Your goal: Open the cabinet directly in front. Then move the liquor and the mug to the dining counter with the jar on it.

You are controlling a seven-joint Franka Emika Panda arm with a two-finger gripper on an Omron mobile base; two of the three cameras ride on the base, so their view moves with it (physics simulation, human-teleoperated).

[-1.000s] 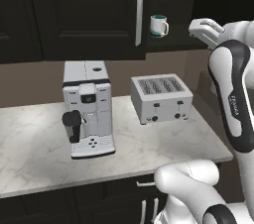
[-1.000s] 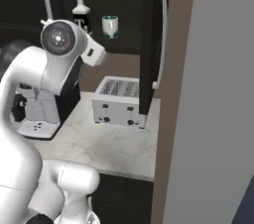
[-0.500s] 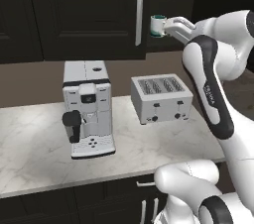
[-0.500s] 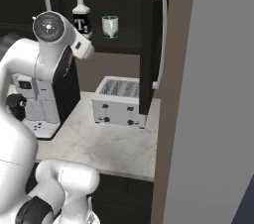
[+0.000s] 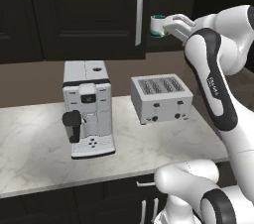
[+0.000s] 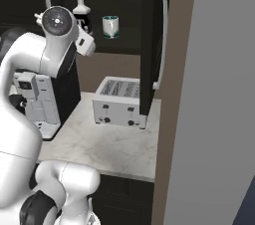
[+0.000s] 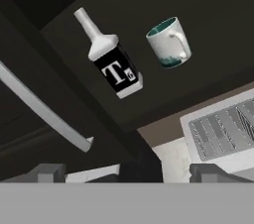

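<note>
The cabinet point(image 5: 89, 15) has its left door shut and its right door point(image 6: 148, 45) swung out edge-on. On its shelf stand the liquor point(image 7: 110, 62), a slim bottle with a pale neck and a black label, and, to the right of it, the teal-lined mug point(image 7: 168, 42). Both also show from the right base point(image 6: 81, 11), point(image 6: 110, 26). My gripper point(image 7: 128, 171) hangs open and empty in front of the opening, a short way off, with both in its view. From the left base, the hand point(image 5: 173, 23) sits just right of the mug point(image 5: 158, 26). The dining counter and the jar are out of view.
Below the cabinet, a marble worktop point(image 5: 149, 148) carries a coffee machine point(image 5: 88, 109) and a silver toaster point(image 5: 161, 98). The shut left door's long bar handle point(image 7: 44, 111) lies close to the hand. A grey wall panel point(image 6: 214, 94) closes off the right side.
The arm has swung up and left, bringing the hand from right of the cabinet to just in front of the mug. The jaws stayed open. Bottle and mug have not moved.
</note>
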